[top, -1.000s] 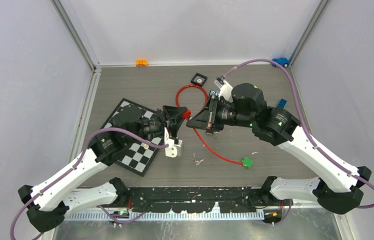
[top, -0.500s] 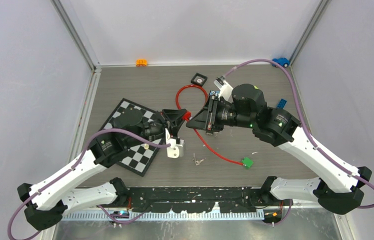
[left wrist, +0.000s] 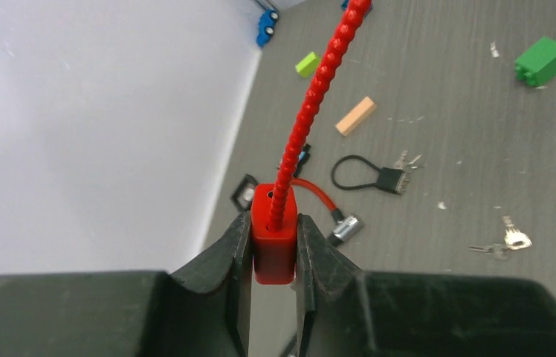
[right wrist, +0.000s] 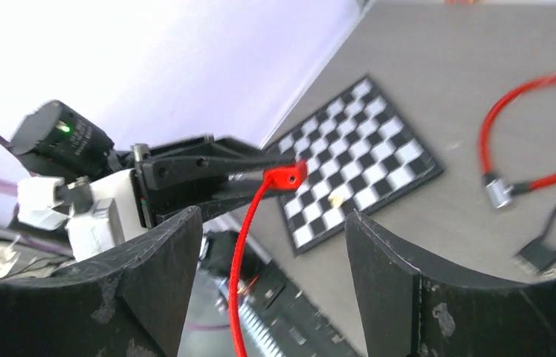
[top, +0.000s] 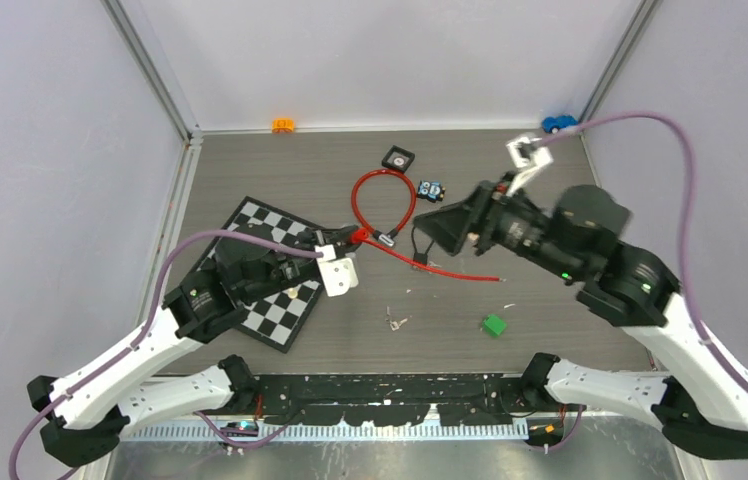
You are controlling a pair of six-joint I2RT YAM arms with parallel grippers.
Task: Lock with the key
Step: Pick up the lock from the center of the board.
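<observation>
My left gripper (top: 348, 240) is shut on the red lock body (top: 361, 236), seen pinched between the fingers in the left wrist view (left wrist: 273, 234). The beaded red cable (left wrist: 319, 82) runs out of its top. A separate smooth red cable loops on the table (top: 382, 180) and has a metal piece (left wrist: 345, 227). My right gripper (top: 428, 234) hangs open to the right of the lock. In the right wrist view the red cable (right wrist: 249, 245) passes untouched between its wide jaws (right wrist: 275, 260). Small keys (top: 397, 322) lie loose on the table.
A chessboard (top: 270, 290) lies under the left arm. A green brick (top: 493, 324) sits near the front, an orange brick (top: 282, 125) and a blue toy car (top: 555, 123) at the back wall. A black loop with keys (left wrist: 379, 175) lies near the red loop's metal piece.
My right gripper has opened and pulled back to the right, away from the lock body. My left gripper has shifted slightly down and left with the lock body still in it.
</observation>
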